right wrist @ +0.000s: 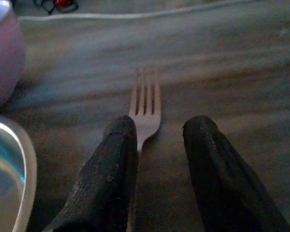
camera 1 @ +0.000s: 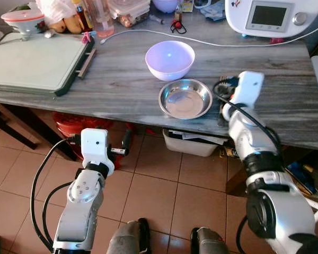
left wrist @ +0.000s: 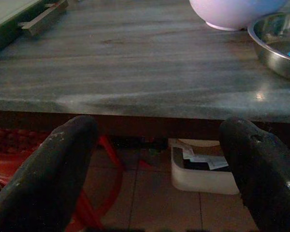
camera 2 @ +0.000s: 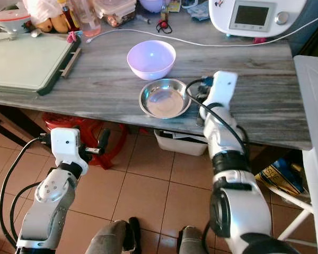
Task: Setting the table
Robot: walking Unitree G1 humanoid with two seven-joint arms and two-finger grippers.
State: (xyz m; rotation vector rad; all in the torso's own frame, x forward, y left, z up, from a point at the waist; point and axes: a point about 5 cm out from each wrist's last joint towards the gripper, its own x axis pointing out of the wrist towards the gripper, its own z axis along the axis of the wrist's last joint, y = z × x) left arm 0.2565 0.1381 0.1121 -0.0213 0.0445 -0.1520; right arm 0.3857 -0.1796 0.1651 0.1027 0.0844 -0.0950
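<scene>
A lilac bowl [camera 1: 169, 59] stands mid-table, and a shallow steel bowl [camera 1: 185, 98] sits just in front of it near the table's front edge. Right of the steel bowl, a metal fork [right wrist: 145, 96] lies flat on the grey wood-grain table [camera 1: 122, 79], tines pointing toward the back. My right gripper [right wrist: 159, 128] is low over the fork, open, one finger on each side of its handle. My left gripper [left wrist: 157, 128] hangs open and empty below the front table edge, left of the bowls.
A pale green board [camera 1: 37, 61] covers the table's left part. A white appliance [camera 1: 270, 18] and a white cable [camera 1: 212, 41] lie at the back, beside bottles and food. Under the table are a red stool [camera 1: 74, 127] and a white bin [camera 1: 196, 143].
</scene>
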